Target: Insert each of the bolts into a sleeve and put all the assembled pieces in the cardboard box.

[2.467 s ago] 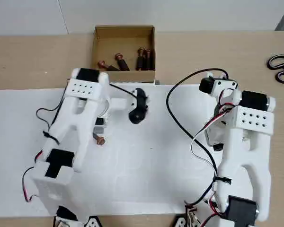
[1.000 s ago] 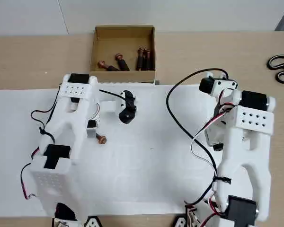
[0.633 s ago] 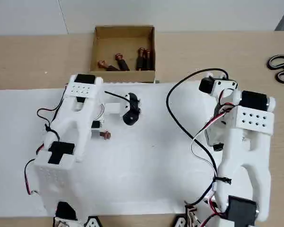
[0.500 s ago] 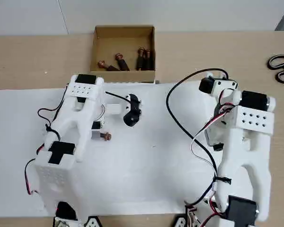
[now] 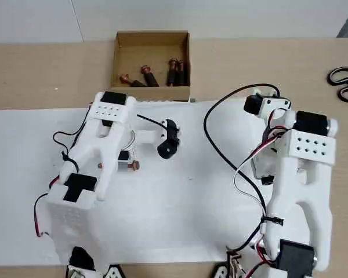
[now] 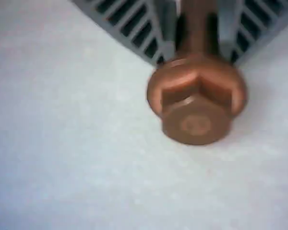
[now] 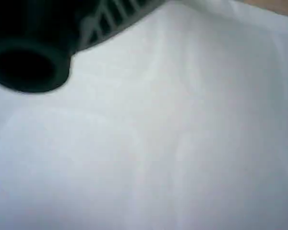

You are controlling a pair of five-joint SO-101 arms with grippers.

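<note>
The main risk was at the mating step. Your left gripper (image 5: 126, 164) was clamped on the copper bolt (image 5: 134, 165) by its shaft, with the hex head sticking out free. If the shaft met the sleeve (image 7: 29, 67) off-axis, it would likely catch on the rim and twist in the jaws or drop onto the white sheet (image 5: 185, 202). A grip that far up the shaft might also leave little length to go in.

Your left arm (image 5: 98, 150) lay at 9 o'clock on the sheet, reaching toward 12. It held the bolt low over the paper, well short of the cardboard box (image 5: 152, 36) at 12 o'clock, where the assembled pieces (image 5: 156, 74) lay. Your right arm (image 5: 301, 174) was folded at 4 o'clock. Your right gripper (image 7: 57, 33) looked closed on the black sleeve, whose open mouth faced the wrist camera. The two parts were well apart.
</note>
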